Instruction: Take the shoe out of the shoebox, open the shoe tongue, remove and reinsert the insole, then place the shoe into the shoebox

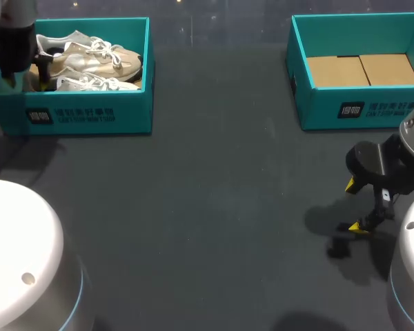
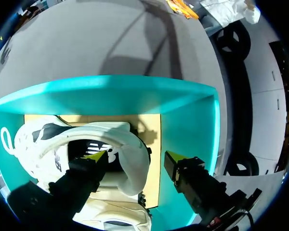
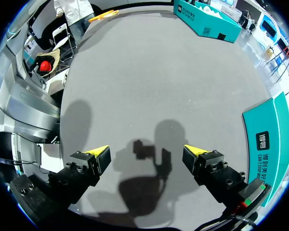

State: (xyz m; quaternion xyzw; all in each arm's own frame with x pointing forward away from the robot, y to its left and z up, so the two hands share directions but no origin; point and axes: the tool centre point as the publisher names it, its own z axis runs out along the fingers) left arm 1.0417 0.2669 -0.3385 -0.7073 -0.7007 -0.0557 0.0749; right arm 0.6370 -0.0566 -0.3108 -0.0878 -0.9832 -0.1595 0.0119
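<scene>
Two pale beige-and-white shoes lie in the teal left shoebox [image 1: 90,114], one shoe [image 1: 90,58] behind the other [image 1: 100,84]. My left gripper [image 1: 26,77] hangs at the box's left end. In the left wrist view it [image 2: 135,159] is open astride the heel of a white shoe [image 2: 120,142]: one fingertip [image 2: 96,156] is inside the shoe's opening, the other stands outside the heel with a gap, near the box wall [image 2: 135,96]. A second shoe [image 2: 115,216] lies under the gripper. My right gripper [image 1: 353,205] hovers open and empty over the table at the right [image 3: 147,153].
A second teal shoebox [image 1: 359,107] stands at the back right, holding only a brown cardboard liner [image 1: 362,70]; its side wall [image 3: 269,139] shows beside the right gripper. Dark table surface lies between the two boxes.
</scene>
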